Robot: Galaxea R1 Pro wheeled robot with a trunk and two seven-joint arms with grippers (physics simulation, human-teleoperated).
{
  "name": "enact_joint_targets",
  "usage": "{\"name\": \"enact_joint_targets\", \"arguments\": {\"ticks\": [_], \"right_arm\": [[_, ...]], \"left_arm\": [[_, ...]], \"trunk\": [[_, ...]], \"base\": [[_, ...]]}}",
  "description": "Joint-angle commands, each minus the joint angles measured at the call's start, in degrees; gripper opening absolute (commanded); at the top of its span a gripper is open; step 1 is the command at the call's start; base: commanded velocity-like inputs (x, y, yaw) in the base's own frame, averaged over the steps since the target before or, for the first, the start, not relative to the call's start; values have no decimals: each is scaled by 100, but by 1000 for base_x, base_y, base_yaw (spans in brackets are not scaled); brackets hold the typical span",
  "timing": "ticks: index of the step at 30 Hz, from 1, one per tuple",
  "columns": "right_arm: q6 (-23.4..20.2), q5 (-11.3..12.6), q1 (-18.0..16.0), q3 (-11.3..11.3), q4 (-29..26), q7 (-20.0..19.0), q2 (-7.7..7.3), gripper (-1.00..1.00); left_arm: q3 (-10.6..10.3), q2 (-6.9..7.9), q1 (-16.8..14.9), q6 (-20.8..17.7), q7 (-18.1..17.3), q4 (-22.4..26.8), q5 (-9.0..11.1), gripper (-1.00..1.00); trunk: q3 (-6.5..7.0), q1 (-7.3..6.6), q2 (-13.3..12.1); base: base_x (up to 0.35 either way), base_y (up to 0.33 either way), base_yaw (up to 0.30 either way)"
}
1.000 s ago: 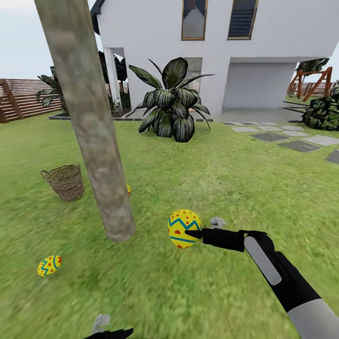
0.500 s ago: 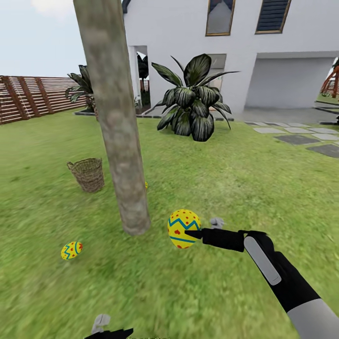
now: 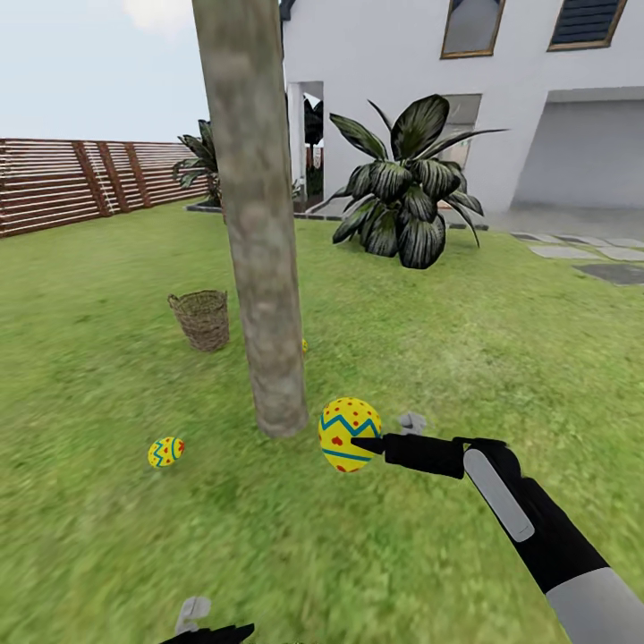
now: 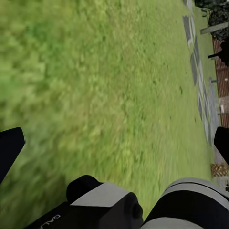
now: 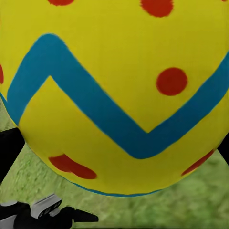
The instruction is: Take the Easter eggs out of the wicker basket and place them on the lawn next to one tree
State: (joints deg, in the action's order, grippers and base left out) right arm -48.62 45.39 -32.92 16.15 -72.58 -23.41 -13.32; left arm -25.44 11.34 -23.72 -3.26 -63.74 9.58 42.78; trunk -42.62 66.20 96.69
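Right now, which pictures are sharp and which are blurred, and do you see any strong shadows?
Head view: the tree, the wicker basket and the egg in the right hand are sharp; the near lawn looks smeared, with no strong shadows. Left wrist view: the grass is blurred, left hand open. Right wrist view: the egg is crisp, grass soft.

Hidden and cut off

The tree [image 3: 259,268] is hiding most of a third egg [image 3: 304,344] at its three o'clock; its crown is running off the frame at twelve.
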Motion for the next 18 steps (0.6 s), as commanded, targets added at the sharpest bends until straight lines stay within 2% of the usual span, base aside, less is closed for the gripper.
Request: {"name": "enact_joint_targets", "arguments": {"ticks": [1,18], "right_arm": [[-16,-3,-4,2,-2,-32,-6,-100],[-12,-3,-4,2,2,-26,-5,-100]], "left_arm": [[-41,6,-3,-35,-14,0,55,100],[-42,17,-7,-35,-16,0,55,100]], "trunk": [[-10,-1,3],[-41,-1,3]], "base": [[0,-26,262],[0,-1,267]]}}
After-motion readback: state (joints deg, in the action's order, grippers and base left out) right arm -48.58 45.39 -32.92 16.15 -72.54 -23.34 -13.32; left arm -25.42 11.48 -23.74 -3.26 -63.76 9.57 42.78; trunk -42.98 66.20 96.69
